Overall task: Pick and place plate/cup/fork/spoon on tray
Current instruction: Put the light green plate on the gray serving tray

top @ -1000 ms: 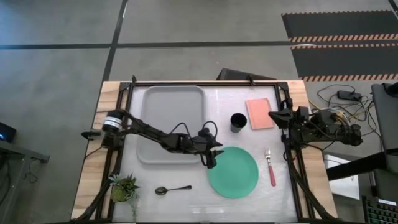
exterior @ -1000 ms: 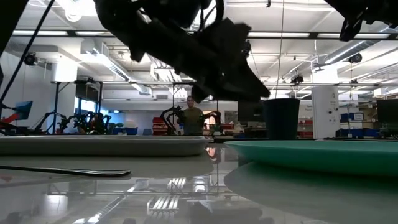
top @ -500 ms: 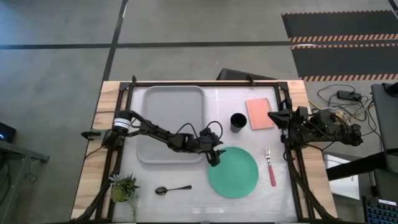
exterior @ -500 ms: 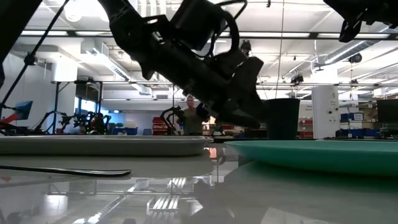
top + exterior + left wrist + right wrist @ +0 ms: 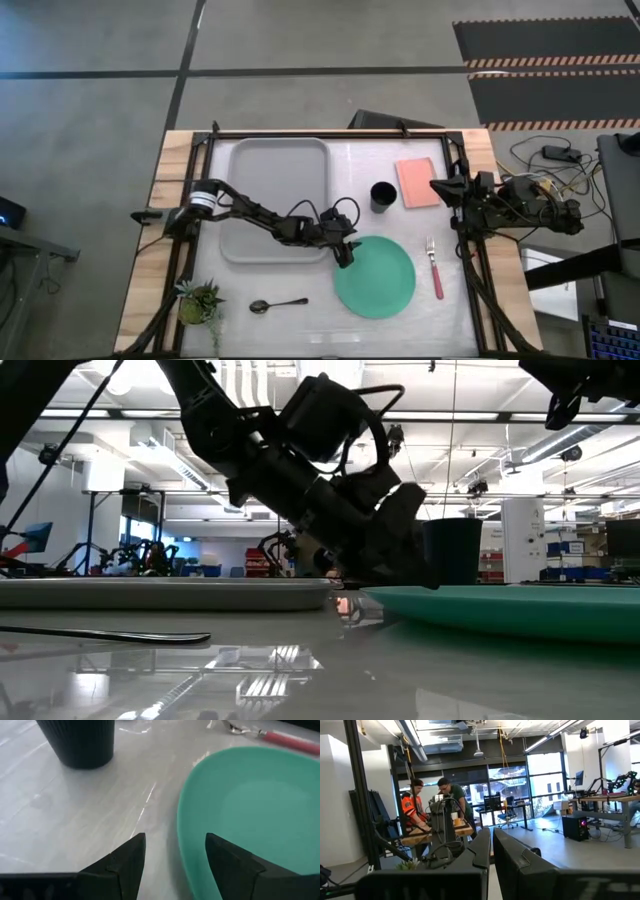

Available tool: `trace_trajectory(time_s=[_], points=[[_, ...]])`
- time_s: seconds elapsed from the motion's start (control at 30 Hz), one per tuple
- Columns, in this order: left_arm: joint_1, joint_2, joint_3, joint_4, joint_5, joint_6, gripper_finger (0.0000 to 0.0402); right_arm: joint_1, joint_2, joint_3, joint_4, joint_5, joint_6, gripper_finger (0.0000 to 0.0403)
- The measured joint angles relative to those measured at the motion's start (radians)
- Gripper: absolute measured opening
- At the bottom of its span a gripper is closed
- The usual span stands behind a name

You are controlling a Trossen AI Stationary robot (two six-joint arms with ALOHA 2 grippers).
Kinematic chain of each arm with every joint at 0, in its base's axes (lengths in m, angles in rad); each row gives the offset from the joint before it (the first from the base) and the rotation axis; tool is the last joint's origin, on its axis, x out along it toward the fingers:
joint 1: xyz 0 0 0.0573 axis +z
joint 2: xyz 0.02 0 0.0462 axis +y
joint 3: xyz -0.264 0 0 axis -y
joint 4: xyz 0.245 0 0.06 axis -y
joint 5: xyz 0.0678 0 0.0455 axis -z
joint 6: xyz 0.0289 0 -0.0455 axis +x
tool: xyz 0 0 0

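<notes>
The mint-green plate (image 5: 378, 278) lies flat on the table right of the light-grey tray (image 5: 278, 200). My left gripper (image 5: 346, 256) is open and low at the plate's left rim (image 5: 182, 830). One finger (image 5: 125, 865) is over the table and the other (image 5: 232, 865) is over the plate. The black cup (image 5: 382, 196) stands beyond the plate. The pink-handled fork (image 5: 435, 268) lies right of the plate. The dark spoon (image 5: 277, 304) lies near the front edge. My right gripper (image 5: 491, 852) is shut and empty, parked at the table's right side (image 5: 445, 187). My left gripper slants down from the table's left, its open fingers astride the plate's left rim (image 5: 181, 845). The low view (image 5: 415, 578) shows its tips at rim height. I cannot tell whether a finger touches the plate, which lies flat on the table.
A pink rectangular pad (image 5: 418, 183) lies at the far right beside the cup. A small potted plant (image 5: 200, 300) stands at the near left corner. A dark frame (image 5: 330, 132) runs around the table. People stand at benches in the room beyond (image 5: 432, 805).
My left gripper has gone down and a little toward the table's right, from above the table to the plate's left rim. The plate and the other things have stayed put.
</notes>
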Motion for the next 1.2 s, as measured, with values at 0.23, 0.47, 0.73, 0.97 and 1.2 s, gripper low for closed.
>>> trace_trajectory(time_s=[0.23, 0.47, 0.73, 0.97, 1.2], points=[[-0.001, 0.001, -0.005, 0.001, 0.0, 0.001, 0.0189, 0.0, 0.0, 0.0, 0.001, 0.008, -0.005, 0.0009], [-0.001, 0.001, -0.007, 0.002, 0.0, 0.001, 0.0189, 0.0, 0.0, 0.0, 0.001, 0.008, -0.007, 0.0009], [-0.001, 0.005, -0.01, 0.002, 0.003, 0.0, 0.0172, 0.0, 0.0, 0.0, 0.001, 0.008, -0.007, 0.0009], [-0.002, 0.006, -0.01, 0.0, 0.011, -0.004, 0.0137, 0.0, 0.0, 0.0, 0.001, 0.008, -0.007, 0.0009], [-0.002, 0.006, -0.014, 0.001, 0.011, -0.027, 0.0112, 0.0, 0.0, 0.0, 0.001, 0.008, -0.008, 0.0009]])
